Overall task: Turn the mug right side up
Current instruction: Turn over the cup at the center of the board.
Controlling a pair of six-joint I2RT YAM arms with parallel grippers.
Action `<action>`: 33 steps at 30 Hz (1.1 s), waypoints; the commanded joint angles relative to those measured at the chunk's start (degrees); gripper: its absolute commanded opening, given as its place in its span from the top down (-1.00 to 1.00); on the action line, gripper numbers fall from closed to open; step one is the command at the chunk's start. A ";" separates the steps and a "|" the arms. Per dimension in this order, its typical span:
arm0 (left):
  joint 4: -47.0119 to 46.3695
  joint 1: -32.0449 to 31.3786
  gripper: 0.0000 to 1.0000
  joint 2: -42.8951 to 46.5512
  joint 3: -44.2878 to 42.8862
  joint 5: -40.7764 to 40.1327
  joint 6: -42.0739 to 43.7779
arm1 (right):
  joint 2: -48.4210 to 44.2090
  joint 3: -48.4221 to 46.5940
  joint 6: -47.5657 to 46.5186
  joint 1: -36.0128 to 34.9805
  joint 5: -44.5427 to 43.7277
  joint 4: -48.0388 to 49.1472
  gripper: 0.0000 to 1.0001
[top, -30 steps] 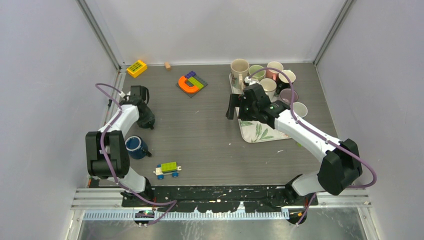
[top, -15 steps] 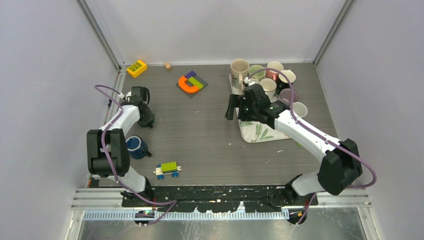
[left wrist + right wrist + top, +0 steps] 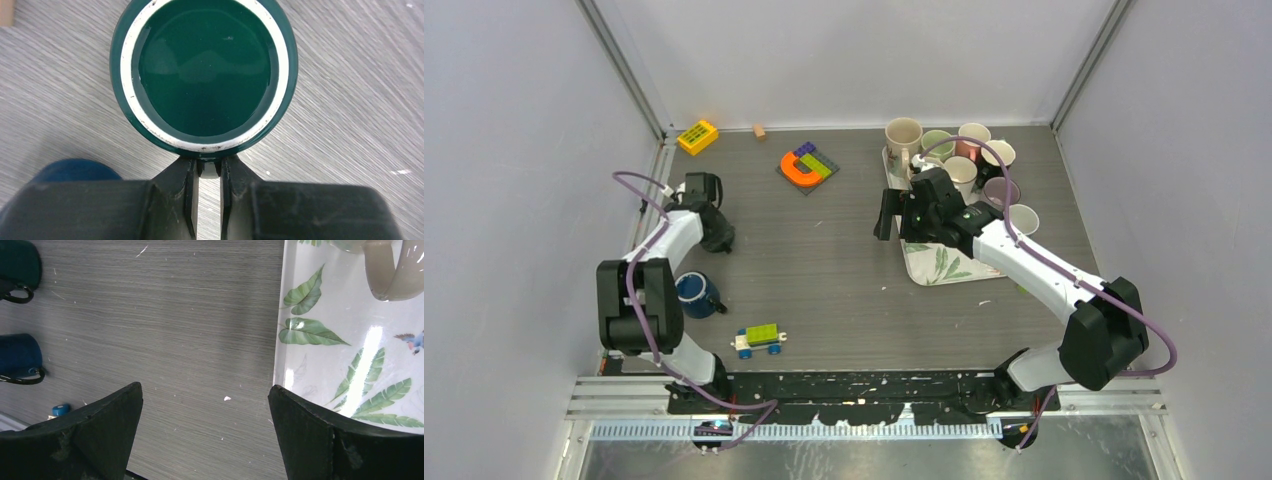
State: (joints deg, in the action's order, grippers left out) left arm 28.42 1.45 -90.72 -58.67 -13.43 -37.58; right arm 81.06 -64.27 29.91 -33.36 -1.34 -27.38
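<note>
A dark green mug (image 3: 205,70) stands upside down on the table, its base with a white ring facing the left wrist camera. My left gripper (image 3: 210,167) is shut on the mug's handle, just below the base rim. In the top view my left gripper (image 3: 717,237) is at the table's left side and covers most of the mug. The mug also shows at the top left of the right wrist view (image 3: 17,262). My right gripper (image 3: 894,218) is open and empty, above bare table just left of the tray; its jaws stand wide apart in the right wrist view (image 3: 205,387).
A dark blue mug (image 3: 694,293) sits near the left arm, close to the green mug. A leaf-printed tray (image 3: 944,265) at the right holds several mugs (image 3: 959,160). A toy car (image 3: 759,340), an orange and purple brick piece (image 3: 806,167) and a yellow brick (image 3: 697,136) lie on the table.
My left gripper has shifted very slightly and closed on the mug. The right arm has barely moved.
</note>
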 commanded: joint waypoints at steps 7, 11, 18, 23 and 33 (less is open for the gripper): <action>-10.17 -0.73 0.99 12.50 0.96 19.43 -6.57 | -0.24 -0.73 3.14 0.49 3.17 4.45 -1.00; -18.19 -1.01 0.99 15.59 3.33 27.79 -13.02 | -0.11 -1.45 5.53 1.40 7.25 7.09 -1.00; -39.14 -6.07 1.00 17.67 7.09 38.02 -25.01 | 0.38 -1.63 11.31 2.66 17.57 16.38 -1.00; -52.90 -9.90 0.99 15.78 8.14 42.89 -31.78 | 1.64 -0.20 17.81 3.63 28.14 28.56 -1.00; -75.52 -15.89 0.99 9.35 8.90 48.63 -41.76 | 5.06 -1.95 27.20 3.75 36.08 42.56 -0.81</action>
State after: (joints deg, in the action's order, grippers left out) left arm -28.12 -13.08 -80.42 -49.43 31.05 -73.82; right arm 85.32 -64.27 52.12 -29.76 29.89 6.26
